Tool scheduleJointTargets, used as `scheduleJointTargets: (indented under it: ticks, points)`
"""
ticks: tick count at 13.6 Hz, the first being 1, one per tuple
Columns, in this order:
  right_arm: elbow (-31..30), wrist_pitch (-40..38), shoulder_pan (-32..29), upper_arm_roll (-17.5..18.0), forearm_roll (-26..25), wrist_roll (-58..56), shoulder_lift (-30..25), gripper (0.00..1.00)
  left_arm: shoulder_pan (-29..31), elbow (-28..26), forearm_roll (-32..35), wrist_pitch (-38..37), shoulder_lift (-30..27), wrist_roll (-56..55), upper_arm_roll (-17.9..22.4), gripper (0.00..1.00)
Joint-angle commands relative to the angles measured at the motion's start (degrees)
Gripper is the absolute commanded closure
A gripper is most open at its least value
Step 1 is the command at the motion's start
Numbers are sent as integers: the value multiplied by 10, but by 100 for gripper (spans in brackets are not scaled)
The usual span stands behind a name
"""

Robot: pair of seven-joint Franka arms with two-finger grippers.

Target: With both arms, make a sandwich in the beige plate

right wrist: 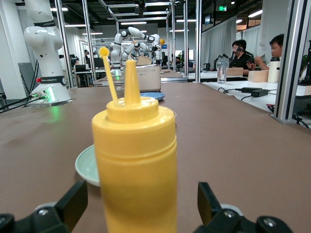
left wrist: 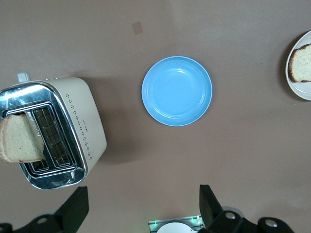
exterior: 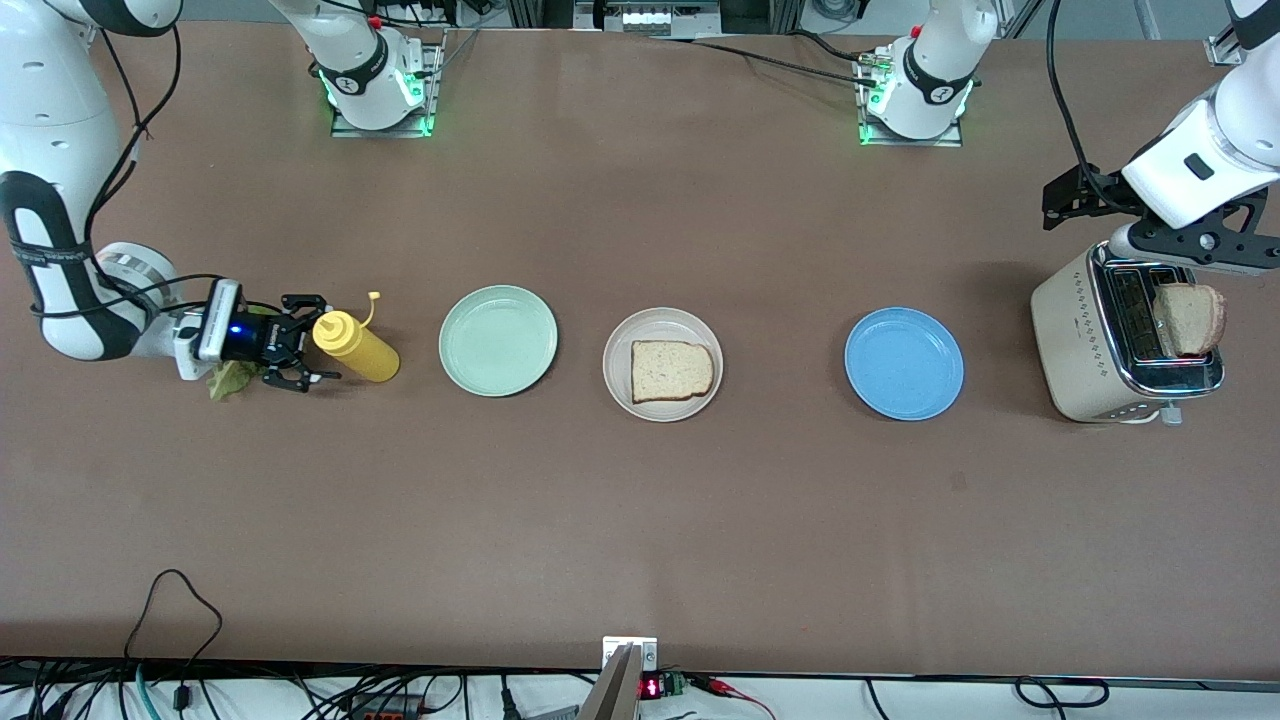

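The beige plate (exterior: 662, 400) at mid-table carries one toast slice (exterior: 672, 370); both show at the edge of the left wrist view, plate (left wrist: 297, 86) and slice (left wrist: 302, 63). A second slice (exterior: 1190, 318) (left wrist: 19, 138) sticks up out of the toaster (exterior: 1085, 350) (left wrist: 85, 126). The green lettuce leaf (exterior: 228, 380) lies on the table under my right wrist. My right gripper (exterior: 318, 340) (right wrist: 141, 208) is open, its fingers on either side of an upright yellow squeeze bottle (exterior: 358, 348) (right wrist: 135, 160) without touching it. My left gripper (exterior: 1195, 248) (left wrist: 143, 208) hangs open and empty over the table beside the toaster.
A mint-green plate (exterior: 498, 340) (right wrist: 87, 165) stands between the bottle and the beige plate. A blue plate (exterior: 903, 362) (left wrist: 177, 91) lies between the beige plate and the toaster. Both arm bases stand along the table's edge farthest from the front camera.
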Motion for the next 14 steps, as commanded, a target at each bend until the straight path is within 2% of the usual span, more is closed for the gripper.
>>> scheduleJointTargets:
  ticks: [1, 3, 5, 8, 10, 13, 14]
  points:
    - [9, -9, -34, 8, -54, 48, -21, 0, 3, -24, 10, 10, -18, 5, -4, 0]
    - [10, -1, -32, -6, -95, 100, -51, 0, 3, -25, 10, 11, -20, 5, -4, 0]
    - [11, 45, -19, -16, -147, 174, -98, 0, 3, -33, 10, 21, -18, 5, -4, 0]
    - [13, 103, -8, -16, -249, 338, -162, 0, 2, -49, 10, 15, -34, 7, -5, 0]
    - [17, 142, 9, -16, -336, 442, -201, 0, 1, -51, 10, 22, -33, 7, -5, 0]
    - [29, 194, 31, -17, -429, 545, -218, 0, 0, -51, 10, 26, -30, 6, -5, 0]
    - [33, 209, 38, -15, -483, 609, -231, 0, 0, -51, 10, 26, -31, 6, -5, 0]
